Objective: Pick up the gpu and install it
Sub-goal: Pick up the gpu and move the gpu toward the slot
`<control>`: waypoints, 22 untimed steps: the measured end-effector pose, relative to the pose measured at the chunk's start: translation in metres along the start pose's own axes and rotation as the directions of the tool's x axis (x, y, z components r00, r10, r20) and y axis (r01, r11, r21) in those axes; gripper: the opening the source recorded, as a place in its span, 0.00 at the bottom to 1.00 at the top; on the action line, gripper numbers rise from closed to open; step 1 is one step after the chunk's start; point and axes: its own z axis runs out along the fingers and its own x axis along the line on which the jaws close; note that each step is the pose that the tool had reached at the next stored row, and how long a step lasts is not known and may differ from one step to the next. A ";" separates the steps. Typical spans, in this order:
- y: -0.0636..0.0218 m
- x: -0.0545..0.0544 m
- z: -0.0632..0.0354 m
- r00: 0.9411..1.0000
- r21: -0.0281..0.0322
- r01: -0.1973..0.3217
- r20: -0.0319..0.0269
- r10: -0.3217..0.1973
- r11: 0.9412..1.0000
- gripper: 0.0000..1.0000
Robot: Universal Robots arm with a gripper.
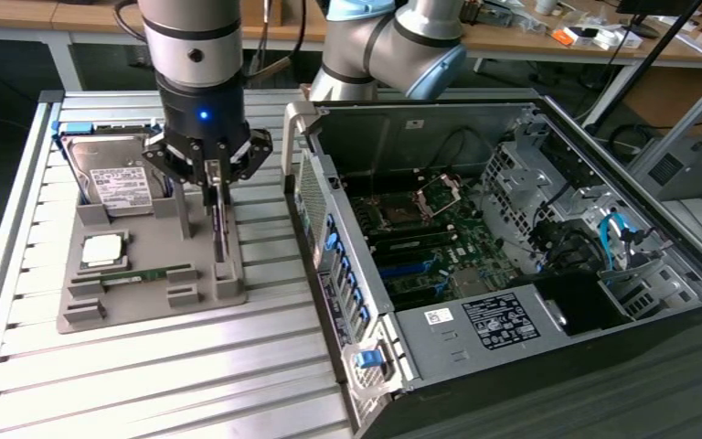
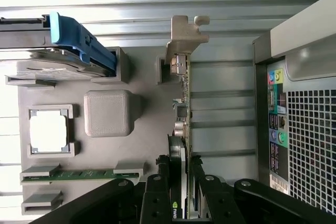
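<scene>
We found the gripper (image 1: 215,194) clamped on the upper edge of the gpu (image 1: 220,240), one finger against each face. The gpu stood on edge in the grey tray (image 1: 143,309), along the tray's side toward the exterior view's right.

Hard drive (image 1: 113,178), memory stick (image 1: 146,273), open case (image 1: 388,128)

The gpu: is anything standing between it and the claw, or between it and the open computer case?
Nothing visible separates the claw from the gpu; it sits astride the card's top edge. The case's rear wall rises between tray and motherboard, open above.
</scene>
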 end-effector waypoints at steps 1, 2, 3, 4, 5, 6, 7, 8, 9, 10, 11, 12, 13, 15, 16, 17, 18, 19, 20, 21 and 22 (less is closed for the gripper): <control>0.0001 0.000 -0.0014 1.000 0.000 0.000 0.000 0.000 1.000 0.27; 0.0001 0.000 -0.0026 1.000 0.000 0.000 0.000 0.000 1.000 0.27; 0.0002 0.000 -0.0039 1.000 0.000 0.000 0.000 0.000 1.000 0.27; 0.0002 0.000 -0.0052 1.000 0.000 0.000 0.000 0.000 1.000 0.27; 0.0003 0.000 -0.0065 1.000 0.000 0.000 0.000 0.000 1.000 0.27; 0.0003 0.000 -0.0079 1.000 0.000 0.000 0.000 0.000 1.000 0.27; 0.0004 0.000 -0.0091 1.000 0.000 0.000 0.000 0.000 1.000 0.27; 0.0005 0.000 -0.0103 1.000 0.000 0.000 0.000 0.000 1.000 0.27; 0.0005 0.000 -0.0116 1.000 0.000 0.000 0.000 0.000 1.000 0.27; 0.0006 0.000 -0.0130 1.000 0.000 0.000 0.000 0.000 1.000 0.27; 0.0006 0.000 -0.0141 1.000 0.000 0.000 0.000 0.000 1.000 0.27; 0.0007 0.000 -0.0154 1.000 0.000 0.000 0.000 0.000 1.000 0.27; 0.0007 0.000 -0.0166 1.000 0.000 0.000 0.000 0.000 1.000 0.27; 0.0008 0.000 -0.0190 1.000 0.000 0.000 0.000 0.000 1.000 0.27; 0.0009 -0.001 -0.0201 1.000 0.000 0.000 0.000 0.000 1.000 0.27; 0.0010 -0.001 -0.0212 1.000 0.000 0.000 0.000 0.000 1.000 0.27; 0.0010 -0.001 -0.0222 1.000 0.000 0.000 0.000 0.000 1.000 0.27; 0.0010 -0.001 -0.0233 1.000 0.000 0.000 0.000 0.000 1.000 0.27; 0.0011 -0.001 -0.0243 1.000 0.000 0.000 0.000 0.000 1.000 0.27; 0.0012 -0.001 -0.0265 1.000 0.000 0.000 0.000 0.000 1.000 0.27; 0.0012 -0.001 -0.0279 1.000 0.000 0.000 0.000 0.000 1.000 0.27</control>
